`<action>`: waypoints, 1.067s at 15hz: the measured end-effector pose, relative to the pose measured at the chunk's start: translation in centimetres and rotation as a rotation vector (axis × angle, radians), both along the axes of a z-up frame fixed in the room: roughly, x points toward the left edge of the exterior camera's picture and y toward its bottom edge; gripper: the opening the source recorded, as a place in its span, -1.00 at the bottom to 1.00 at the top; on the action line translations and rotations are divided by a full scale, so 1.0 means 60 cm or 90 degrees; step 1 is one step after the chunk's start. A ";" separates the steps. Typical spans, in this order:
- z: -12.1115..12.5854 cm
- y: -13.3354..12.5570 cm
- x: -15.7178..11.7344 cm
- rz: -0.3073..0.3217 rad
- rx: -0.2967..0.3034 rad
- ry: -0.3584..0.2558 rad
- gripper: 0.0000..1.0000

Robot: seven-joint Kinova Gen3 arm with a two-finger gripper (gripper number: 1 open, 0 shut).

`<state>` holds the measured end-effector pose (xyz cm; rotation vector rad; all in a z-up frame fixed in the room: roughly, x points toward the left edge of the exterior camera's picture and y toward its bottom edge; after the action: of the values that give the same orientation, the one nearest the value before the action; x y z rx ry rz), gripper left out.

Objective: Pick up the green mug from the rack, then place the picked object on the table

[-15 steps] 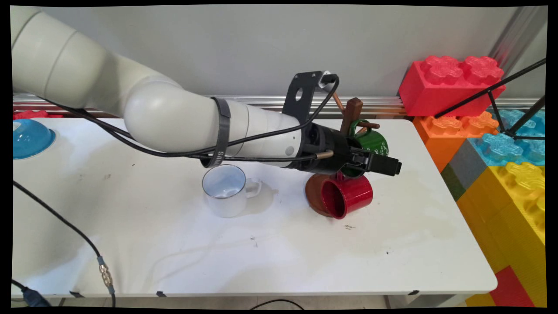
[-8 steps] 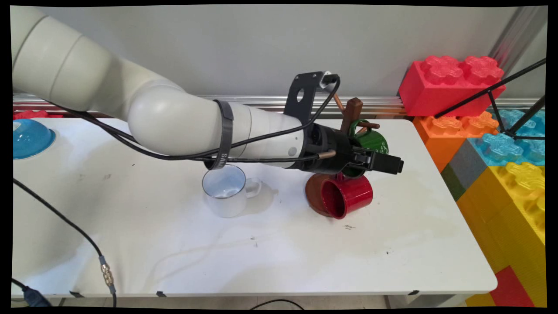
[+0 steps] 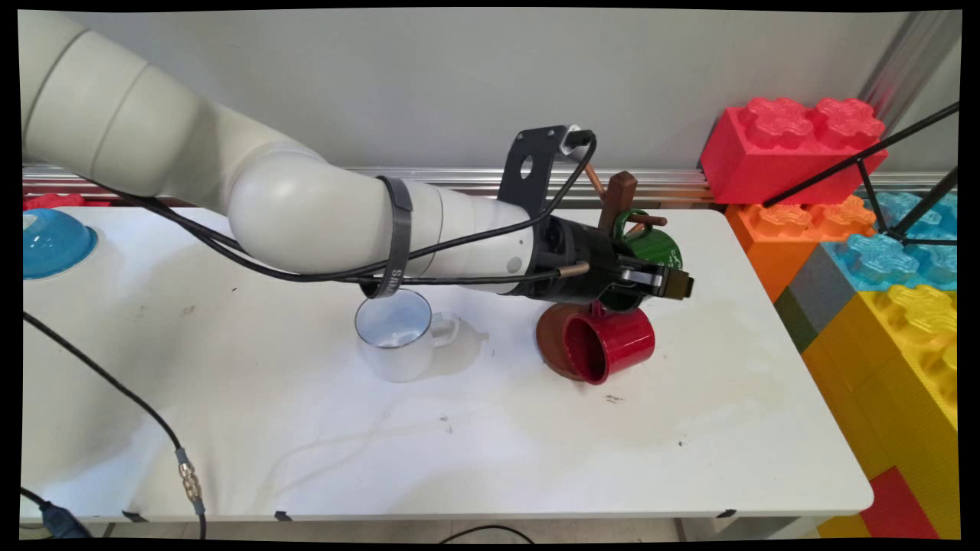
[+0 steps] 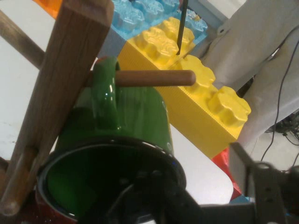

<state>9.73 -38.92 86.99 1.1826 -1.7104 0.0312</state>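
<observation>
- The brown wooden mug tree (image 3: 617,200) is hidden low down by the black two-finger gripper (image 3: 674,285).
- The glossy green mug (image 4: 117,154) is cut off at 6 o'clock.

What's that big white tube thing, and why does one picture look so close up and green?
The white tube is a robot arm. At its end is a black claw for grabbing things. One picture comes from a camera above the white table, looking down. The close-up comes from a small camera on the claw itself, so it sees what the claw sees.

On the table stand a white mug, a blue bowl and a wooden mug stand. A green mug hangs by its handle on one peg, and a red mug lies sideways at the stand's foot. Giant toy bricks are stacked beside the table.

The claw is closed at the green mug's mouth, one finger inside and one outside. It holds the mug's rim.
</observation>
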 end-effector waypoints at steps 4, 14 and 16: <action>-0.002 0.001 0.005 0.014 0.011 0.001 -1.00; 0.000 0.014 0.019 0.035 0.038 0.010 -1.00; 0.007 0.018 0.018 0.030 0.040 0.022 -1.00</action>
<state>10.82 -37.81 87.42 1.2626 -1.6639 -0.0133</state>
